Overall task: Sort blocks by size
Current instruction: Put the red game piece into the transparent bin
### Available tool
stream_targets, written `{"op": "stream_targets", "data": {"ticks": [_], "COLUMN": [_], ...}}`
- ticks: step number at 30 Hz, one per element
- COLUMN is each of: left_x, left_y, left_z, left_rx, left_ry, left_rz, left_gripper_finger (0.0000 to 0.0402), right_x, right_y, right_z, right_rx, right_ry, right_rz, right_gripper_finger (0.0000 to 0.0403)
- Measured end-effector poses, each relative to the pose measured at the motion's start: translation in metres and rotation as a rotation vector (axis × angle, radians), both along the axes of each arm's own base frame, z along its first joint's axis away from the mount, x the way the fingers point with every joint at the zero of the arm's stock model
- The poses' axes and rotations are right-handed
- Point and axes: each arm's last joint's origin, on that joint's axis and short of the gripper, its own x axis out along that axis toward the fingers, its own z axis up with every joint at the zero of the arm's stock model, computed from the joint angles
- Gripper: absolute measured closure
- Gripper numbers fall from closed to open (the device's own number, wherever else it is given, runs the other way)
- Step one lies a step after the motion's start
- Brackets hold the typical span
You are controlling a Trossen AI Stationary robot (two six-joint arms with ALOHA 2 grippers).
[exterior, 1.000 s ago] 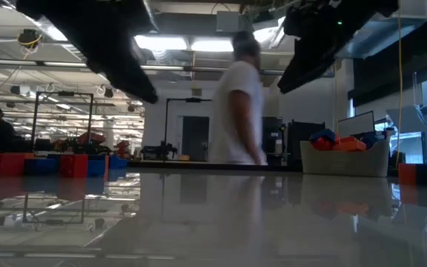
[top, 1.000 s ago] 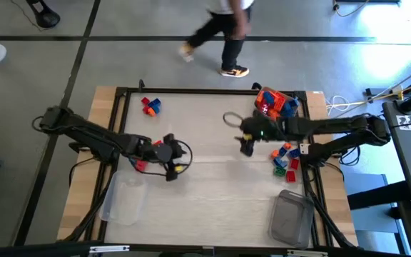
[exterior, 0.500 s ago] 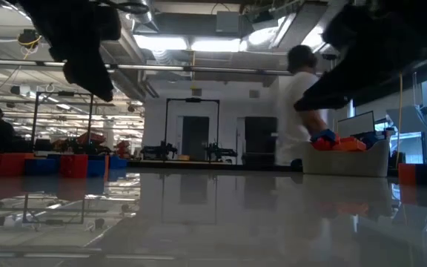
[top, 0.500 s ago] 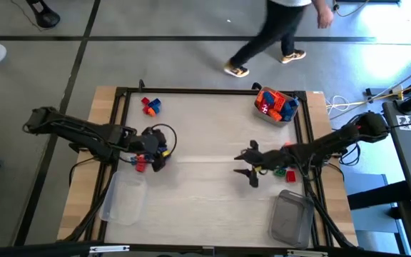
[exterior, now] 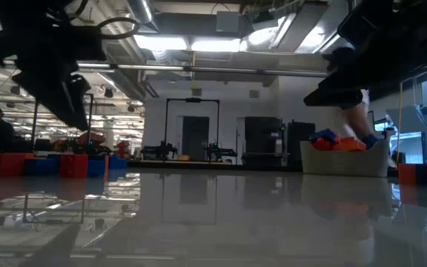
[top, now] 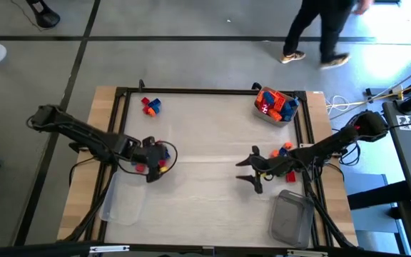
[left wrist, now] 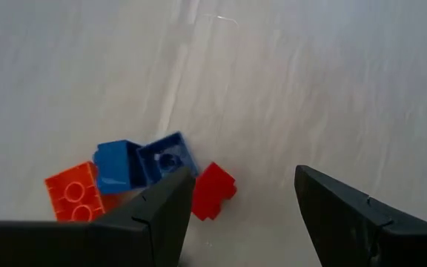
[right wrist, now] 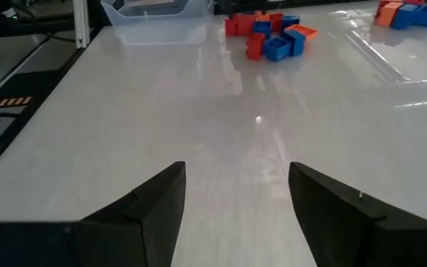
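Pale wood edges a white table (top: 205, 143) framed in black rails, seen from above. Treating the tabletop as a clock face, the left gripper (top: 153, 165) hangs at about 9 o'clock, its jaws spread wide and holding nothing, directly over a small cluster of blocks (left wrist: 139, 178): an orange one, two blue ones and a red one lying touching each other on the surface. The right gripper (top: 252, 171) sits toward 4 o'clock, its two dark fingers (right wrist: 143, 211) also well apart and empty above bare tabletop. Beside that arm, at 3 o'clock, a few more red, blue and green blocks (top: 285, 151) peek out. An opaque tub heaped with red, orange and blue blocks (top: 275, 104) stands at 1 o'clock. A small cluster of red, orange and blue blocks (top: 150, 106) lies at 11 o'clock. An empty clear tub (top: 123, 200) rests at 7 o'clock, and a greyer tub (top: 291, 218) at 5 o'clock. Beyond the far edge, a person (top: 323, 32) walks across the grey floor.
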Motion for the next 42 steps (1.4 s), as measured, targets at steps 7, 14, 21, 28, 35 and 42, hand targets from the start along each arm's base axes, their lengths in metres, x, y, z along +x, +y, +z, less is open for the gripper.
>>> {"op": "stream_targets", "data": {"ticks": [7, 14, 21, 28, 35, 42], "left_x": [-0.004, -0.007, -0.013, -0.012, -0.012, -0.009], "left_y": [-0.002, 0.001, 0.008, 0.006, 0.007, 0.006], "left_z": [-0.018, -0.03, -0.042, -0.044, -0.044, -0.055], "left_rx": [0.054, 0.08, 0.088, 0.056, 0.06, 0.088], "left_ry": [-0.005, -0.019, 0.008, -0.029, -0.025, 0.039], "left_rz": [-0.11, -0.147, -0.11, -0.122, -0.125, -0.156], "left_gripper_finger": [0.0178, 0.0178, 0.0178, 0.0178, 0.0212, 0.0242], "right_x": [0.0, 0.0, 0.0, 0.0, 0.0, 0.0], "right_y": [-0.001, -0.001, -0.001, -0.001, -0.001, -0.001], "right_z": [0.0, 0.0, 0.0, 0.0, 0.0, 0.0], "right_rx": [-0.018, -0.024, -0.025, -0.026, -0.026, -0.027], "right_ry": [0.0, 0.0, 0.0, 0.0, 0.0, 0.0], "right_rz": [-0.029, -0.027, -0.027, -0.026, -0.026, -0.026], "right_gripper_finger": [0.0166, 0.0166, 0.0166, 0.0166, 0.0166, 0.0166]}}
